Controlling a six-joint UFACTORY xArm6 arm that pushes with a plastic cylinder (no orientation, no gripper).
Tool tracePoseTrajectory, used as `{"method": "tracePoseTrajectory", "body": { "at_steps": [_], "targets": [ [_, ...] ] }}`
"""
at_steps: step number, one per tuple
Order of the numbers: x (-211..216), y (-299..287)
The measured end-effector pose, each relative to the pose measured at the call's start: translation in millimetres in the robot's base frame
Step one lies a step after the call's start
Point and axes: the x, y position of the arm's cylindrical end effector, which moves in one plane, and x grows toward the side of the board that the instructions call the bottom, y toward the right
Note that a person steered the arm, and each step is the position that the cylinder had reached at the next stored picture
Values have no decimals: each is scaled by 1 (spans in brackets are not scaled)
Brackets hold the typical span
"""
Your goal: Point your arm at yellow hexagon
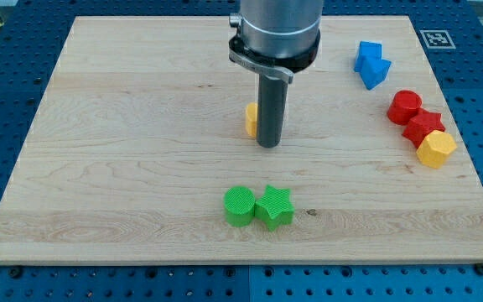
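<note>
The yellow hexagon lies near the board's right edge, touching a red star above it. My tip rests on the board near the middle, far to the left of the hexagon. A second yellow block sits just left of the rod, mostly hidden behind it, its shape unclear.
A red cylinder sits above the red star. Two blue blocks lie together at the upper right. A green cylinder and a green star touch each other near the bottom middle. The wooden board lies on a blue perforated table.
</note>
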Motion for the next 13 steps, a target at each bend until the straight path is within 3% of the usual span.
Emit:
{"method": "tracePoseTrajectory", "body": {
  "at_steps": [2, 5, 6, 8, 13],
  "targets": [
    [31, 107],
    [131, 266],
    [134, 307],
    [96, 314],
    [62, 314]
  ]
}}
